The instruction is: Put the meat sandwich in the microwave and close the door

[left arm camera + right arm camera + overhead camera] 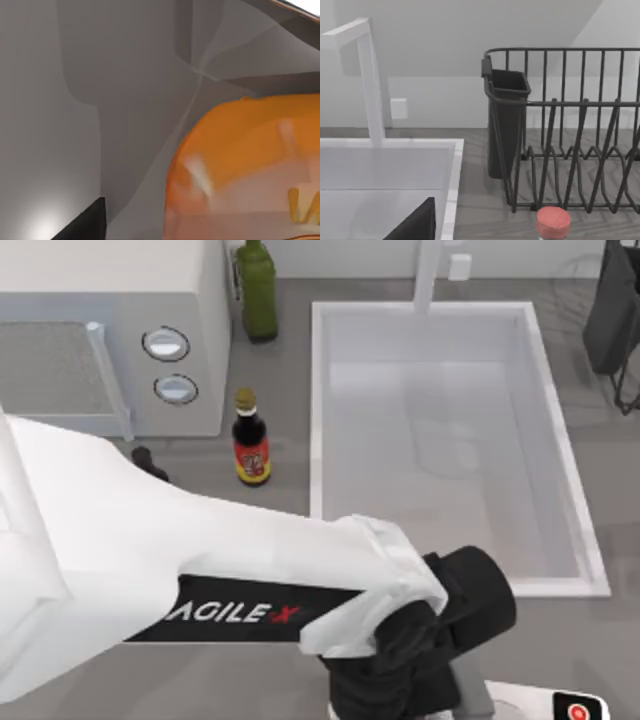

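Note:
The meat sandwich (pixel 240 170) shows very close in the left wrist view as an orange-brown lump with pale patches. One dark finger (pixel 85 225) of my left gripper stands beside it with a grey gap between them, so the gripper is open. From above, my left arm reaches across to the table's front middle. My left gripper (pixel 400 680) points down there and hides the sandwich. The microwave (pixel 110 280) stands at the back left. Its door (pixel 50 365) looks flush with the knob panel. A dark part of my right gripper (pixel 415 225) shows by the sink.
A white slab with a red button (pixel 575 708) lies just right of the left gripper. A sauce bottle (pixel 251 445) and a green bottle (pixel 257 290) stand between the microwave and the sink (pixel 320 410). A dark dish rack (pixel 560 150) stands at the back right.

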